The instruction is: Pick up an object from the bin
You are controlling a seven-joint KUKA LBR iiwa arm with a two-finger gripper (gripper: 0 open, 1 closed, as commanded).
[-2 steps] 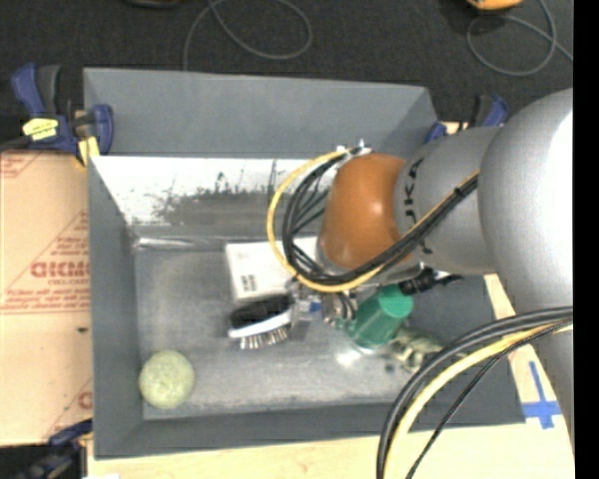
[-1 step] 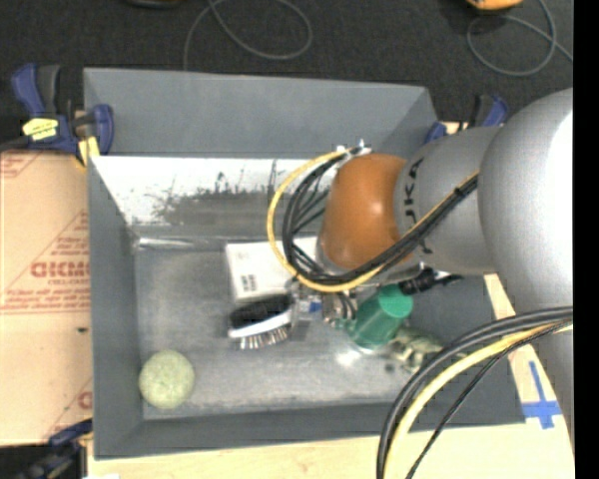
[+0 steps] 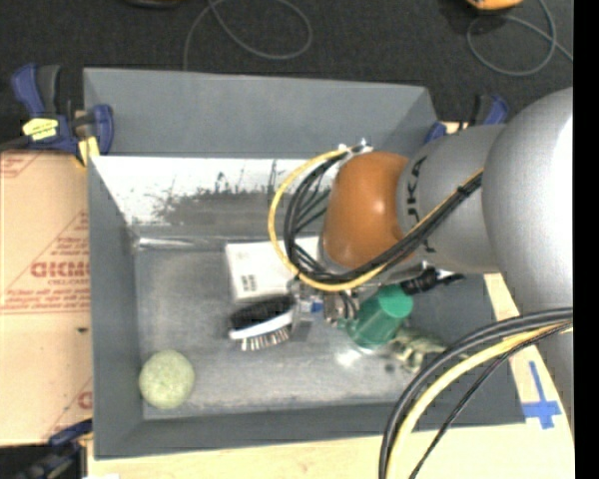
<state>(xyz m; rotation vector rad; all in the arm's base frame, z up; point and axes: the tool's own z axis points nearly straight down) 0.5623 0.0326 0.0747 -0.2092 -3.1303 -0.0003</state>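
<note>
Working low inside the grey metal bin (image 3: 110, 267), with the gripper (image 3: 312, 309) tucked under the orange wrist cover (image 3: 364, 208), right at the right-hand end of a black brush (image 3: 260, 323) with white bristles. Not being able to tell whether the gripper is apart or together, the cover and the looping cables (image 3: 299, 218) masking it. Not seeing anything clamped in it either.

Taking the brush as the likeliest pick: lying flat, bristles along its front edge. Noting a white box (image 3: 248, 270) just behind the brush and seemingly touching it, a green cup-like cylinder (image 3: 381, 317) just beyond the brush's right end, a small greyish thing (image 3: 416, 348) too unclear to name further right again, and a pale green ball (image 3: 167, 379) well apart from the brush, to its left and in front of it.

Judging the brush to be light, stiff along its plastic back, soft and yielding in the bristles. Favouring a hold across the narrow black back, not on the bristles, which would likely be bending and letting it slip. Expecting the long shape to be tipping if taken by one end, so aiming nearer its middle while minding the white box crowding it from behind.
</note>
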